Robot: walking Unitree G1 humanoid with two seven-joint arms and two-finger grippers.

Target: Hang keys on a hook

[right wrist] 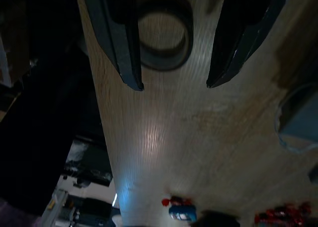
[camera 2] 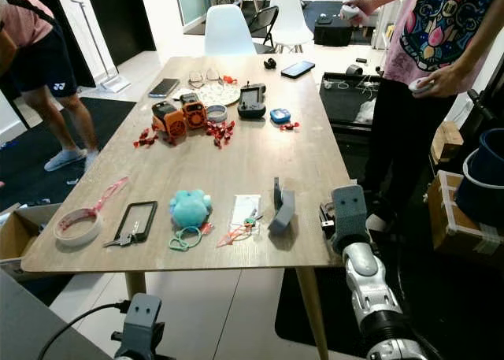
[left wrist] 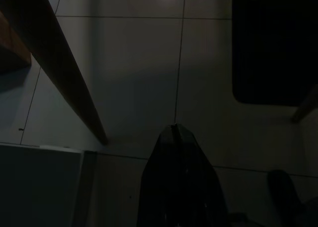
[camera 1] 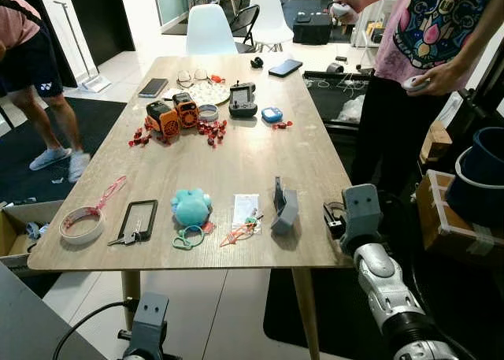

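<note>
The left end effector (left wrist: 175,132) hangs idle below the near desk edge with its two black fingers pressed together on nothing, pointing at the tiled floor (left wrist: 139,63) beside a desk leg (left wrist: 59,73). Well away from the right end effector, towards the near left corner, lie a roll of tape (camera 1: 81,224) with a pink strap, then the keys (camera 1: 126,237) resting at the near end of a dark phone-like slab (camera 1: 138,218); they look laid out flat for an easy pick. Closer to it come a teal plush toy (camera 1: 191,206) with a green ring, a white card (camera 1: 246,209) with an orange clip, and the grey hook stand (camera 1: 283,206), which sits upright just beside that end effector, probably so the keys can be carried over and hung. The right end effector (right wrist: 174,85) hovers over the near right edge of the wooden desk (camera 1: 244,159), fingers spread wide and empty, a dark ring (right wrist: 164,38) on the wood between them. Farther off are orange toy blocks (camera 1: 175,114), red scraps and a controller (camera 1: 242,100). A person (camera 1: 429,53) stands beyond it holding devices; another person stands far left on a dark mat.
</note>
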